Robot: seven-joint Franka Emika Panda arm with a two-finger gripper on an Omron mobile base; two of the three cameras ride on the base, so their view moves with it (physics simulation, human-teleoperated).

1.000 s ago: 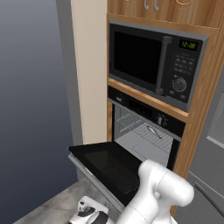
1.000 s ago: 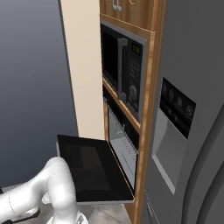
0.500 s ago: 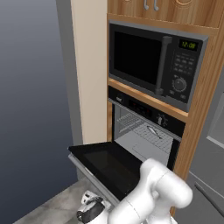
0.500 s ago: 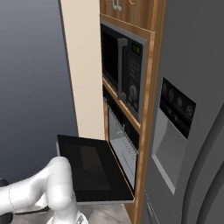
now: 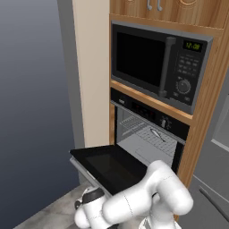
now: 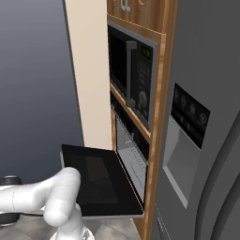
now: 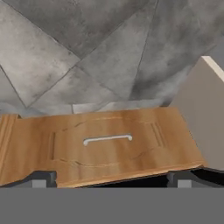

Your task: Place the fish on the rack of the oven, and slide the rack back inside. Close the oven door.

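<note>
My pincer (image 7: 112, 178) hangs low below the oven door (image 5: 112, 166), tips spread wide apart, nothing between them. Just past the tips I see a wood drawer front (image 7: 100, 146) with a silver handle (image 7: 107, 139), grey floor tiles (image 7: 87, 52) beyond. The oven door lies dropped flat open. Behind it the oven (image 5: 150, 134) cavity shows the rack (image 5: 147, 136) with the fish (image 5: 157, 134) on it. Microwave (image 5: 156, 62) sits above the oven.
</note>
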